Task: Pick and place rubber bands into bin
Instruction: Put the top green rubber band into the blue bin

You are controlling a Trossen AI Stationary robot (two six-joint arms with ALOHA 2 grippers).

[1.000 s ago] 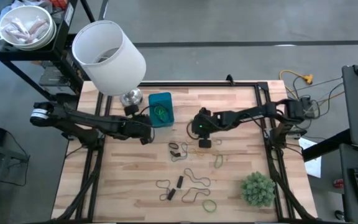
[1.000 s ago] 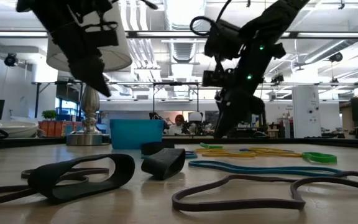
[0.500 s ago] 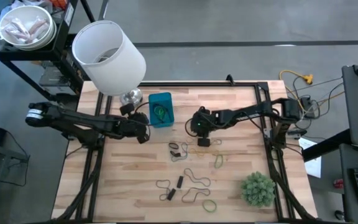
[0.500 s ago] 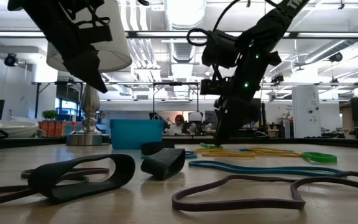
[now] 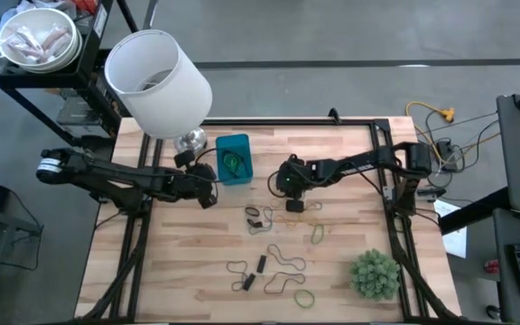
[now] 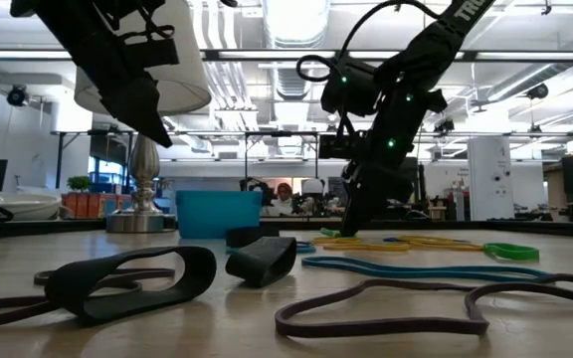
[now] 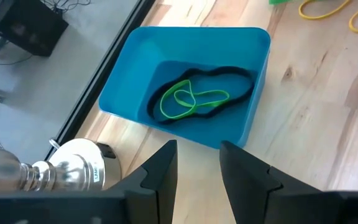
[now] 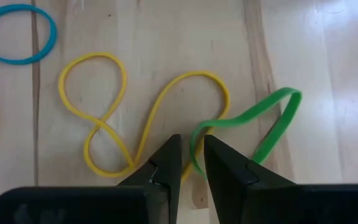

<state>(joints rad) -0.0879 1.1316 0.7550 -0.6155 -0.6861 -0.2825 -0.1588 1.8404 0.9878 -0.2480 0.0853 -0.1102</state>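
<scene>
While both arms reach over the wooden table (image 5: 197, 262), the items stand as follows.

Right gripper (image 8: 191, 163): low at the table's middle, fingers nearly together with a narrow gap; the end of a green band (image 8: 263, 127) sits in that gap, and whether it is truly pinched cannot be told.
Yellow band (image 8: 129, 118): twisted loop flat on the wood, just beside the same fingertips.
Left gripper (image 7: 197, 168): raised just beside the bin, fingers parted, grasping nothing.
Bin (image 5: 233, 158): blue, near the lamp base (image 5: 190, 141); holds a green loop (image 7: 188, 101) and a black loop (image 7: 229, 74).
Rubber bands (image 5: 273, 262): scattered on the table between its middle and near edge, well apart from the bin.
Plant (image 5: 373, 273): near corner on the right arm's side.
Lamp shade (image 5: 156, 81): white, above the table's far left corner.
</scene>
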